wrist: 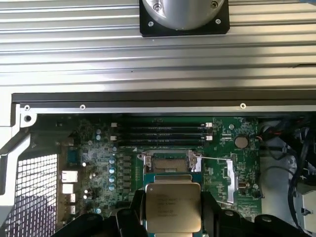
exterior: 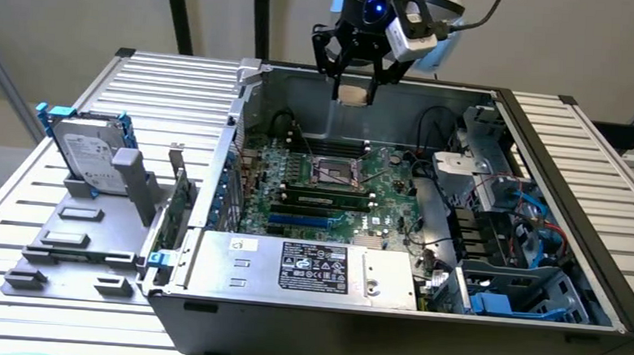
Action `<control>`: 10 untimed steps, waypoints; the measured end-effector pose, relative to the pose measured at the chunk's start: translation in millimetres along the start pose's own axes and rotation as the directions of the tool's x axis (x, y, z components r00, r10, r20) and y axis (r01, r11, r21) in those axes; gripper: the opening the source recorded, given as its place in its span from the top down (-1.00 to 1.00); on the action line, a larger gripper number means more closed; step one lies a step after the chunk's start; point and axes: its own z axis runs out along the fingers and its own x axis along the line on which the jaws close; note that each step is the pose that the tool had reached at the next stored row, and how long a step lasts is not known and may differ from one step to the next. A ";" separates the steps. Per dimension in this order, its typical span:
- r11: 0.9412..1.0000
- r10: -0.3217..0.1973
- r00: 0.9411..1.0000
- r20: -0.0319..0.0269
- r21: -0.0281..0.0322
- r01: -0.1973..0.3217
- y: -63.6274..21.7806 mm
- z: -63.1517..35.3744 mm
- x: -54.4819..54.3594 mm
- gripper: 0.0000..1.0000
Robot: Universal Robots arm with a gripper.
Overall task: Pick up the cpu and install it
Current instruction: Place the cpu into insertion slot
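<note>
A pale tan colour marks the cpu (exterior: 353,94) in the exterior view, where it is clamped between the two black fingers of the gripper (exterior: 354,88). The claw is partly closed, its jaws set against two opposite edges of the chip, and nothing else is held. Chip and claw are hung high above the open computer case (exterior: 467,100), near its far wall. The empty socket (exterior: 337,172) is seen on the motherboard (exterior: 386,218) well below, offset toward the case's near edge (the side where the power supply box (exterior: 312,267) is mounted).

In the wrist view the cpu (wrist: 173,207) is shown flat, lid facing the camera, gripped at its sides by the fingers (wrist: 134,213). The socket (wrist: 171,162) is seen just past the chip's edge, between the chip and the memory slots (wrist: 163,133). The chip's edges are judged roughly parallel to the socket's frame, so no marked twist is apparent; the chip is not yet seated.
</note>
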 end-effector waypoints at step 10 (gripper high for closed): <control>0.997 0.080 0.997 0.005 0.000 -0.080 0.3 0.6 -4.0 -0.10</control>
